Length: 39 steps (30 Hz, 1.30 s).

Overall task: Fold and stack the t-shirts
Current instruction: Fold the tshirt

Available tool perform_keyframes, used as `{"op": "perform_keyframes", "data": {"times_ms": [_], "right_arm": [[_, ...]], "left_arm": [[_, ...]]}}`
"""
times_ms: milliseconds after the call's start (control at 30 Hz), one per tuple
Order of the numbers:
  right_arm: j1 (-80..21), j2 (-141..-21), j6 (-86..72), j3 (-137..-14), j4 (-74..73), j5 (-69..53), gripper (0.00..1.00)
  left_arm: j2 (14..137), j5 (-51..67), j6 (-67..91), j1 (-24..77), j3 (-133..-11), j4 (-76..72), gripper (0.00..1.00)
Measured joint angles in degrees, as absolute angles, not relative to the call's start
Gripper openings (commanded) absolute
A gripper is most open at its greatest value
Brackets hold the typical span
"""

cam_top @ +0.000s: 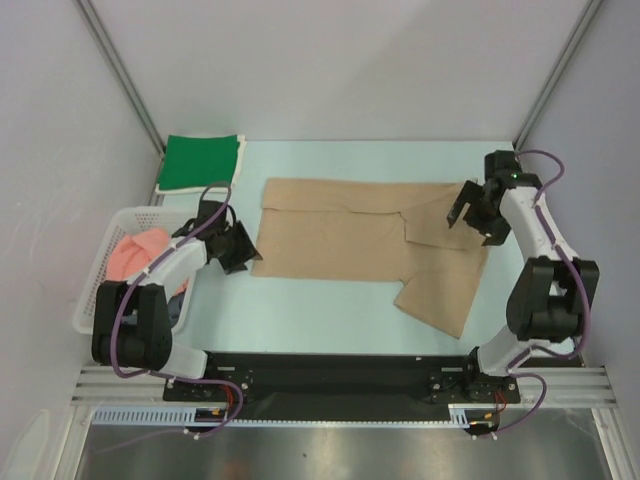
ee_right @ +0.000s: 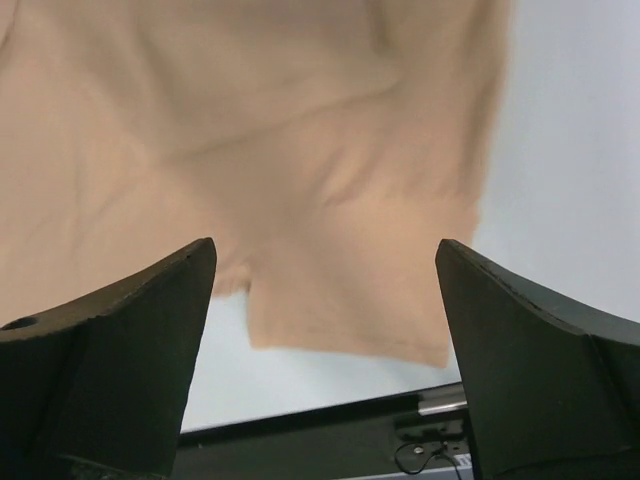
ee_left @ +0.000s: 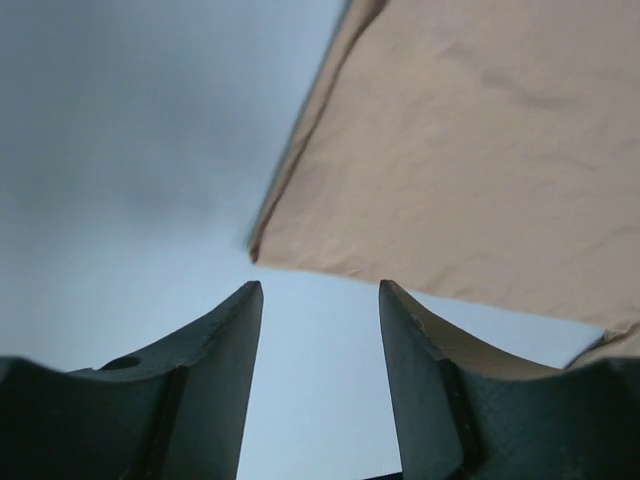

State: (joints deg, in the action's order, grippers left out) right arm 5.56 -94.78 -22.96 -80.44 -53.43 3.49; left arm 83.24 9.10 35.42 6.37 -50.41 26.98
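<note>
The tan t-shirt (cam_top: 360, 245) lies spread flat mid-table, its far edge folded over and one sleeve sticking out toward the arms at its right end. The left gripper (cam_top: 232, 252) sits low just off the shirt's near-left corner; in its wrist view the fingers (ee_left: 225, 350) stand moderately apart with only bare table between them, the cloth corner just ahead and untouched. The right gripper (cam_top: 476, 214) hangs over the shirt's right end, claw spread wide and holding nothing, the cloth below it. Beyond the shirt's far-left corner rests a folded green t-shirt (cam_top: 200, 162). Left of the shirt stands a white lattice basket (cam_top: 98, 285) holding a crumpled salmon pink t-shirt (cam_top: 135, 255).
</note>
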Motion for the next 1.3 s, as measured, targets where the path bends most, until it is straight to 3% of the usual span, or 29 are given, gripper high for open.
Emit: {"op": "perform_keyframes", "data": {"times_ms": [167,400,500,733,900,1000,1133,1300], "right_arm": [[-0.6,-85.6,-24.8,-70.9,-51.2,-0.9,0.89],[9.9,-80.0,-26.3,-61.9,-51.5,-6.1,0.79],[11.5,-78.5,-26.6,-61.8,-51.9,-6.0,0.70],[14.8,-78.3,-29.1,-58.0,-52.0,-5.8,0.69],[15.6,-79.1,-30.2,-57.3,-51.9,-5.4,0.69],[15.7,-79.1,-30.8,-57.0,-52.1,-4.7,0.70],[16.5,-79.5,-31.6,-57.0,-52.0,-3.4,0.71],[17.2,-81.5,-31.9,-57.0,-51.9,-2.2,0.72]], "left_arm": [[82.9,6.9,40.2,6.5,-44.9,27.6,0.51],[85.7,4.1,42.7,6.6,-46.5,27.1,0.50],[86.3,3.6,43.7,6.6,-46.5,26.8,0.47],[87.4,3.2,45.0,6.6,-45.6,24.4,0.45],[88.9,2.3,45.1,6.6,-46.1,22.9,0.37],[89.4,2.3,45.1,6.6,-46.5,22.6,0.40],[89.3,2.7,45.6,6.6,-46.7,22.9,0.52],[88.8,2.7,45.6,6.7,-46.8,24.7,0.49]]}}
